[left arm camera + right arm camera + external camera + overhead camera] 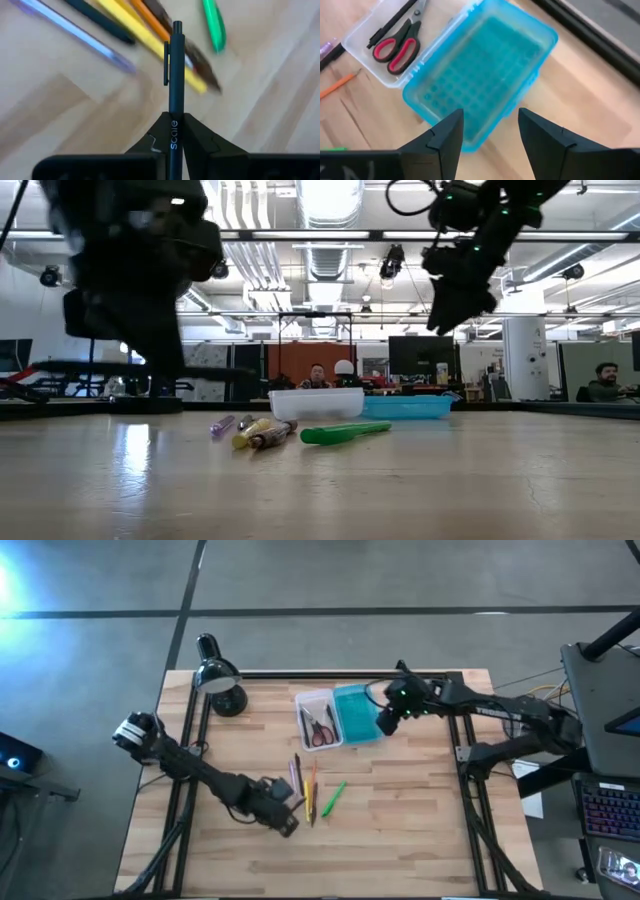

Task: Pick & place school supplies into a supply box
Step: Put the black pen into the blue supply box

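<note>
My left gripper [283,812] hangs over the table's near middle, shut on a dark pen [175,75]. Below it several supplies lie flat on the wood: a yellow pen [150,42], an orange pencil [155,20], a green pen [333,798] and a purple pen [75,32]. The supply box's clear tray [318,702] stands at the far middle and holds red-handled scissors [397,47] and a dark pen [392,22]. Its blue lid [485,75] lies open beside it. My right gripper [490,130] hovers open above that lid. My left gripper pinches the dark pen's barrel [174,117] between its two fingers. The pen runs along the fingers and sticks out past their tips, clip end [167,62] farthest from the gripper. The fingers slant down from above, and the pen is lifted clear of the table.
A black desk lamp [218,675] stands at the far left corner. A black frame rail [340,674] runs along the table's far edge behind the box. Bare wood lies along the near edge and to the right of the green pen.
</note>
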### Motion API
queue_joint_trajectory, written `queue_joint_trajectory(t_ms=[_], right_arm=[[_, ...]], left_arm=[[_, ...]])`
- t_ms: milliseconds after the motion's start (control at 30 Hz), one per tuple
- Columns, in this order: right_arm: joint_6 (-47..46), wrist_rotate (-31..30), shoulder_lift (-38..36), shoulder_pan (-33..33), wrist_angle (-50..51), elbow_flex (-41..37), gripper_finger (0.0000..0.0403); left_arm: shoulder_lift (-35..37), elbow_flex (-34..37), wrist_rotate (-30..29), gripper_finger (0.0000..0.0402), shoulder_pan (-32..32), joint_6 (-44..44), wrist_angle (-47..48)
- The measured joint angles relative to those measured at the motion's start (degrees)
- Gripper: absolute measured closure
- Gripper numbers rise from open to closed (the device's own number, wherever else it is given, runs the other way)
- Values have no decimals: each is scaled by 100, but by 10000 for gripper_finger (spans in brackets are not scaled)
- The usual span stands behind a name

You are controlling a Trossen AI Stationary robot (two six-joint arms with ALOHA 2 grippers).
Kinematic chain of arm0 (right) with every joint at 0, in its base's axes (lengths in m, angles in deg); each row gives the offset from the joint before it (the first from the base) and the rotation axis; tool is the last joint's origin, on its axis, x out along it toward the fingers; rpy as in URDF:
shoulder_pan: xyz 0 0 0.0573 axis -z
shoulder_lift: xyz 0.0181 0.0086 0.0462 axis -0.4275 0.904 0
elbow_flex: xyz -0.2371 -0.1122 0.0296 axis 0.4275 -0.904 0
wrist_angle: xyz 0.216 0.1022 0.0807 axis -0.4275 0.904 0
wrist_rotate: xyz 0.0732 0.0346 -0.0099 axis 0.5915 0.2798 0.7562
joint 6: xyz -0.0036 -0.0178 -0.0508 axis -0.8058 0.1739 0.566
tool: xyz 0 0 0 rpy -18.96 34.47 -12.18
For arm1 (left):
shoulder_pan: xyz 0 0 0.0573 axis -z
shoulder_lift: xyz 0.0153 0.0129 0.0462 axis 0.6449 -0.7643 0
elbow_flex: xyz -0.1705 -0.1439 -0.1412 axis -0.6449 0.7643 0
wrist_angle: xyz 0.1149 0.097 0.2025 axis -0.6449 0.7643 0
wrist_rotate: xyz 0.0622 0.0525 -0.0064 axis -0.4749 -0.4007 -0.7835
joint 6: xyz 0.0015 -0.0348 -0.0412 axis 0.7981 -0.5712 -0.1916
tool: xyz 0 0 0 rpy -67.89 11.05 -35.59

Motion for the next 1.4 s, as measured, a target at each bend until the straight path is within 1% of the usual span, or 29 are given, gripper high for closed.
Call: queue_joint_trajectory(t_ms=[167,333,500,600,733,800,900,1100,1300,1400], right_arm=[[-433,-4,-561,2,-184,-705,225],[-669,-28,-1046,0,-437,-1245,225],[-924,-83,-1329,-2,-521,-1564,225],[-1027,-153,-1443,1,-524,-1693,225],[-1488,-427,-1552,2,-480,-1846,225],[-1619,-448,-1609,4,-500,-1911,225],[-1616,-446,-1646,2,-502,-1956,225],[-1574,-488,-1657,2,-500,-1975,225],[-1730,-742,-1670,2,-499,-1923,225],[-1748,-830,-1718,1,-547,-1905,225]], left_arm=[[470,9,-93,389,-428,-513,11],[872,45,-161,389,-1064,-687,-143],[1039,68,-60,389,-1783,-757,-741],[1027,64,89,389,-2244,-989,-1171],[887,66,560,389,-2777,-1207,-1478],[816,68,711,389,-2981,-1265,-1641],[656,66,730,389,-3238,-1303,-1985],[70,62,854,389,-3612,-1609,-3226],[-514,60,925,389,-3858,-1770,-3775],[-793,59,894,389,-3986,-1778,-4372]])
